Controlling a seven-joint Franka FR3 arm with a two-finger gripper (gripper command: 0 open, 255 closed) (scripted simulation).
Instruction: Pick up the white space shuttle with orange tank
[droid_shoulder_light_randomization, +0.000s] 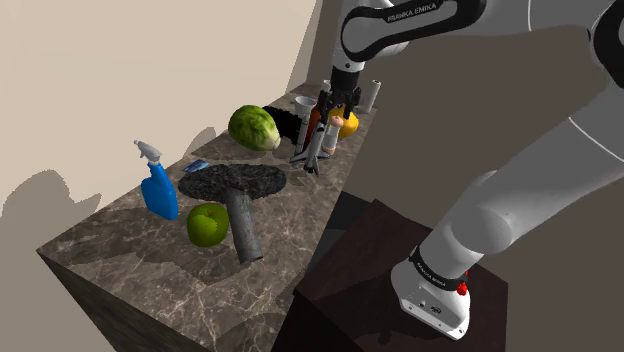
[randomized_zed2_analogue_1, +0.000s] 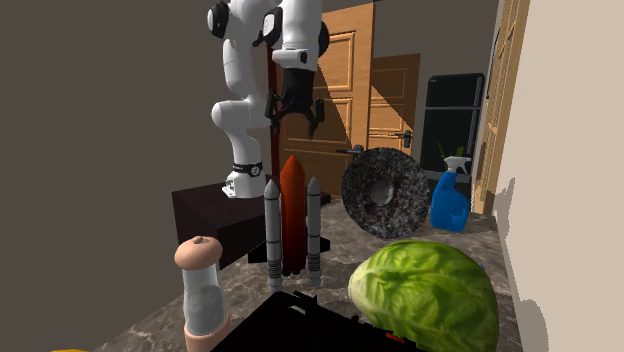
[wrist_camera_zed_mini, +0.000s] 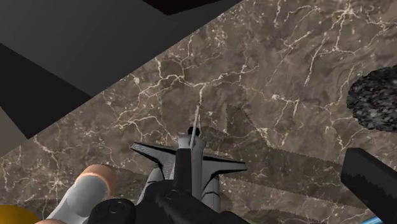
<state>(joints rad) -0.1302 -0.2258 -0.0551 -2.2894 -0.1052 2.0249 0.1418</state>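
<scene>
Obs.: The gripper (randomized_zed2_analogue_1: 296, 108) hung at 12 o'clock of the space shuttle (randomized_zed2_analogue_1: 292, 215) in the second exterior view. There was clear air between them. The fingers were spread apart and grasped nothing.

The shuttle stood upright on its tail on the marble counter (droid_shoulder_light_randomization: 150, 270), close to the edge that faces the stand. In the second exterior view a pink-capped bottle (randomized_zed2_analogue_1: 200, 285) stood near at 8 o'clock of the shuttle. A green cabbage (randomized_zed2_analogue_1: 425, 295) lay at 4 o'clock.

Risks (judgement):
- The shuttle is tall on a narrow base. A finger clipping the nose or a booster on the way down would likely topple it, towards the bottle or over the counter edge.
- The tank and boosters are rounded. An off-centre close could twist the shuttle or squeeze it out of the grip.
- An outer finger might also knock the pink-capped bottle.

Count:
- 1 shuttle, made up of 1 orange tank and 2 white boosters
- 1 cabbage
- 1 green apple (droid_shoulder_light_randomization: 207, 224)
- 1 blue spray bottle (droid_shoulder_light_randomization: 158, 185)
- 1 dark speckled disc (droid_shoulder_light_randomization: 235, 182)
- 1 grey cylinder (droid_shoulder_light_randomization: 243, 228)
- 1 pink-capped bottle
- 1 white cup (droid_shoulder_light_randomization: 303, 103)
- 1 yellow fruit (droid_shoulder_light_randomization: 348, 125)
- 1 pale canister (droid_shoulder_light_randomization: 370, 95)
</scene>
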